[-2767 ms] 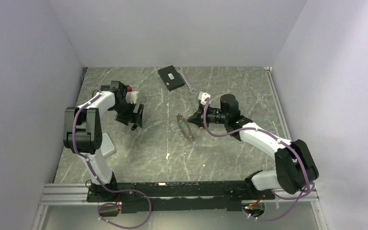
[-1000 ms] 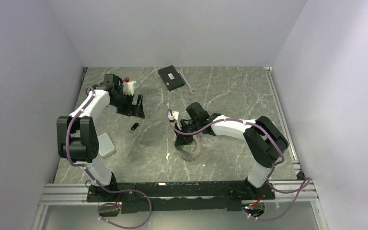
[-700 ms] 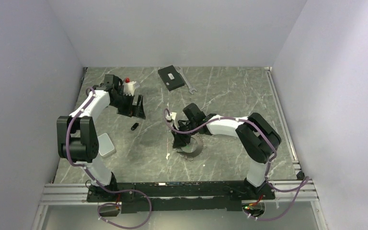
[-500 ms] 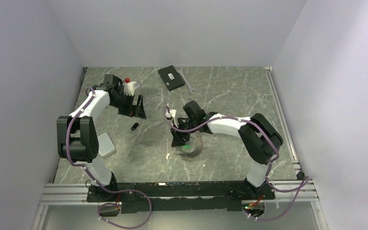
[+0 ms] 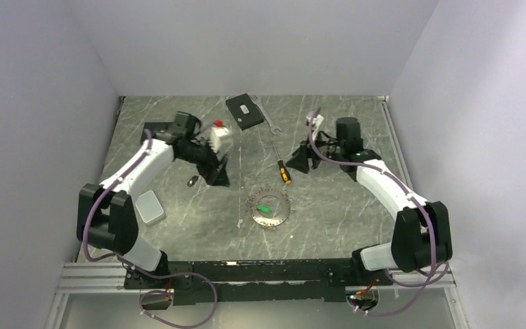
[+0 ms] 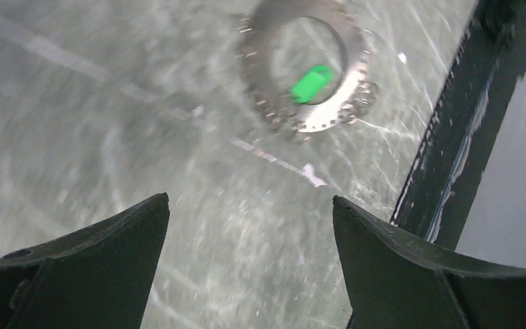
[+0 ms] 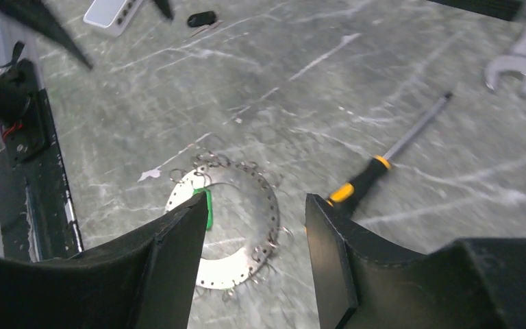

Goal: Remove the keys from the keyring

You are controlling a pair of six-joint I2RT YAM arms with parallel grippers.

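The keyring (image 5: 268,208) lies flat on the table in front of the middle, a wide silvery hoop with a green tag (image 5: 267,205). Small grey rings (image 7: 209,162) fringe its rim. In the left wrist view the keyring (image 6: 315,123) sits well ahead of my left gripper (image 6: 250,199), which is open and empty. My left gripper (image 5: 216,171) hovers up and to the left of the hoop. My right gripper (image 5: 300,157) hangs up and to the right of it, above the table. It (image 7: 255,199) is open, with the keyring (image 7: 229,274) showing between the fingers far below.
A yellow-and-black screwdriver (image 5: 282,168) lies just beyond the keyring, beside my right gripper. A silver wrench (image 5: 266,115) and a black box (image 5: 244,111) lie at the back. A white block (image 5: 149,205) and a small black piece (image 5: 192,181) sit left. The black rail (image 6: 452,137) runs along the near edge.
My right gripper has opened, let go of the keyring and drawn back up and to the right. The hoop now lies flat. My left arm has swung in toward the middle.
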